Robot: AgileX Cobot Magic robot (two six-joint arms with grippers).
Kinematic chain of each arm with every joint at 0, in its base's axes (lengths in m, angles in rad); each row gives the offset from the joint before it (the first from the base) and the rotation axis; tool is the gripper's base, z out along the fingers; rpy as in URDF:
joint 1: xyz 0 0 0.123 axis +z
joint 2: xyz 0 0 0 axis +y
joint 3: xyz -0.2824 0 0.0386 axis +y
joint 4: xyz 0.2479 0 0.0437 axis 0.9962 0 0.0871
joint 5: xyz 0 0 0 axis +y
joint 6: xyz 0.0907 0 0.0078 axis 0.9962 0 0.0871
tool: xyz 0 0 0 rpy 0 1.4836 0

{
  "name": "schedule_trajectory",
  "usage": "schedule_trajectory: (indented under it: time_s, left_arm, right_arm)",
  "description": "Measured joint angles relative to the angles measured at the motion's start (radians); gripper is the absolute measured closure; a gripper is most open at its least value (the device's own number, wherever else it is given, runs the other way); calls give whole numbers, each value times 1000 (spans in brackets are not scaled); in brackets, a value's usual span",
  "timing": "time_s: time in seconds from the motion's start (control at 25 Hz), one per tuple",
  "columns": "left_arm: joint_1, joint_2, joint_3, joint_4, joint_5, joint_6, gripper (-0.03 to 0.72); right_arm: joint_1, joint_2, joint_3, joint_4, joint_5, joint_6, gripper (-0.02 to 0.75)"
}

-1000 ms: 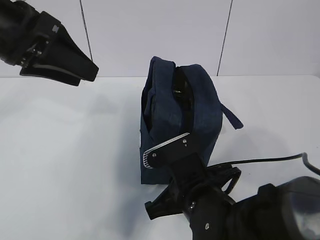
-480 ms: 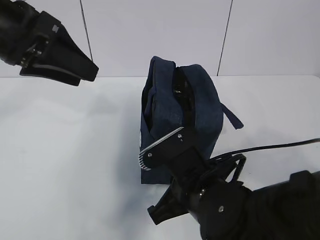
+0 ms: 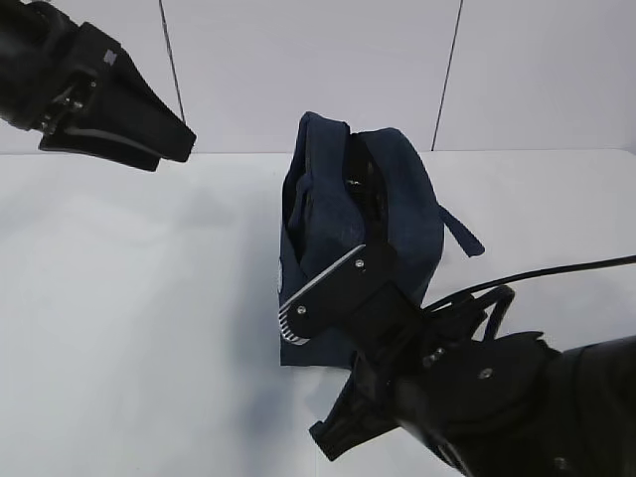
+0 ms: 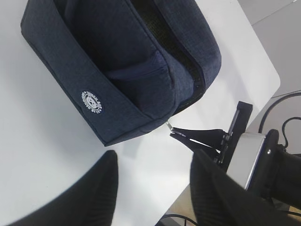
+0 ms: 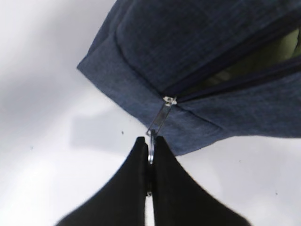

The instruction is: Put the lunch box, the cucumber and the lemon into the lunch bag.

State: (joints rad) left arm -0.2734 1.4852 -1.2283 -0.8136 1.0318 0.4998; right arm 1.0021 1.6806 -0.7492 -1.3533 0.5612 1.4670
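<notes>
The right end effector [image 5: 148,155] is closed on the silver zipper pull [image 5: 157,123] of the lunch bag [image 3: 363,238], its two black fingers pressed together with the metal tab pinched between their tips. The pull runs taut from the slider at the near end of the zipper, low on the bag's end wall. The left end effector [image 3: 149,139] hangs high at the far left, well apart from the bag, with its fingers [image 4: 94,197] spread and nothing between them. The navy bag stands on the white counter [image 3: 129,298] near the middle, its zipper parted along the top, and something pale green shows through the gap in the right wrist view. A loop handle [image 3: 459,231] droops off its right side. A round white logo [image 4: 91,102] marks one side panel.
</notes>
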Motion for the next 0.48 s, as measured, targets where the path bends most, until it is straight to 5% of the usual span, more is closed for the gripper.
schedule_trajectory:
  time_s: [0.48]
  left_arm:
    - [0, 0, 0, 0, 0, 1, 326]
  right_arm:
    - [0, -12, -175, 589, 156, -783, 730]
